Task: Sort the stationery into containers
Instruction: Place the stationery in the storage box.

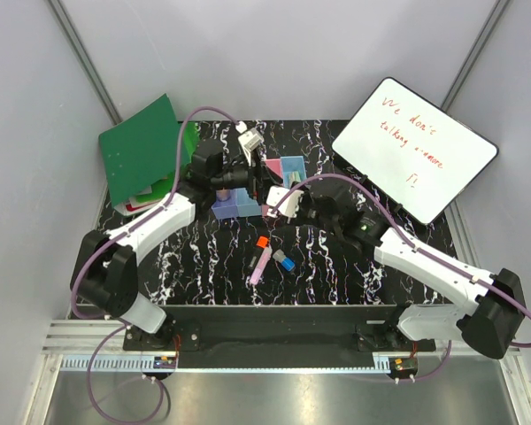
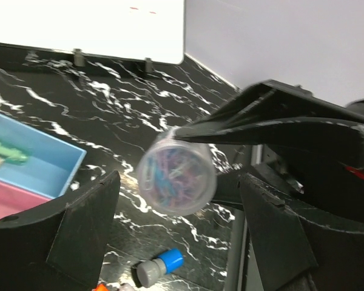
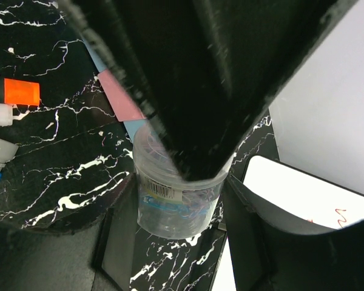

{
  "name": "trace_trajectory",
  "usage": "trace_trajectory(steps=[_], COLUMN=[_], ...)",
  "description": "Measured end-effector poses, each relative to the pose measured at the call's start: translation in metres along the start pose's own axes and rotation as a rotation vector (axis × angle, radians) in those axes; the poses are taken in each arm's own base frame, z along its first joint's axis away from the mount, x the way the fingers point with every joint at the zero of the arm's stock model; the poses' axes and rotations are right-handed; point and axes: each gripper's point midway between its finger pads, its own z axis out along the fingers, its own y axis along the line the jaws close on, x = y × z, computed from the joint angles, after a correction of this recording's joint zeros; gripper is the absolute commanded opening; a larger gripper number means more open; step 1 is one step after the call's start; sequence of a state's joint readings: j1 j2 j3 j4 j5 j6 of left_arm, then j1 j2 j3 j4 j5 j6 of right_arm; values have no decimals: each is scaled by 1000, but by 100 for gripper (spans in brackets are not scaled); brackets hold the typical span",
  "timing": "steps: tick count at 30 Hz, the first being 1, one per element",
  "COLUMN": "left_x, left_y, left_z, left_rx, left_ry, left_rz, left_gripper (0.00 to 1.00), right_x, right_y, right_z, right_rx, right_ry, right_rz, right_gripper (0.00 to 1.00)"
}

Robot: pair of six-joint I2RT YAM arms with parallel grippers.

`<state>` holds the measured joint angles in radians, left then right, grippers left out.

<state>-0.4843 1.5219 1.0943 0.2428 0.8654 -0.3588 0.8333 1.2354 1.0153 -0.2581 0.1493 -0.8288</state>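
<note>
A round clear tub of coloured paper clips (image 2: pixel 177 171) hangs above the table, also in the right wrist view (image 3: pixel 177 197). My right gripper (image 3: pixel 179 203) is shut on its sides; its black fingers (image 2: pixel 261 118) reach in from the right. My left gripper (image 2: pixel 179 182) is open, one finger on each side of the tub without touching. Both grippers meet by the bins (image 1: pixel 264 193). The purple-blue bin (image 1: pixel 233 207), pink bin (image 1: pixel 273 166) and light blue bin (image 1: pixel 293 166) stand in a row. A green highlighter (image 2: pixel 6 151) lies in a light blue bin (image 2: pixel 54 163).
An orange-capped marker (image 1: pixel 262 241), a pink marker (image 1: pixel 258 264) and a blue-and-grey piece (image 1: pixel 284 259) lie on the black marbled table in front of the bins. The whiteboard (image 1: pixel 414 150) leans at the back right, the green folder (image 1: pixel 142 150) at the back left.
</note>
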Motion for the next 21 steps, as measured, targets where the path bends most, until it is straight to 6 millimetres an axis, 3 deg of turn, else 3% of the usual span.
trace_trajectory(steps=[7,21], left_x=[11,29], left_y=[-14,-9], left_z=[6,7], left_rx=[78,78], left_ry=[54,114], left_rz=[10,34], left_gripper=[84,84], right_x=[1,1], right_y=[-4,-7], right_z=[0,-1], right_rx=[15,28], right_ry=[7,16], right_rz=[-12,-24], right_gripper=[19,19])
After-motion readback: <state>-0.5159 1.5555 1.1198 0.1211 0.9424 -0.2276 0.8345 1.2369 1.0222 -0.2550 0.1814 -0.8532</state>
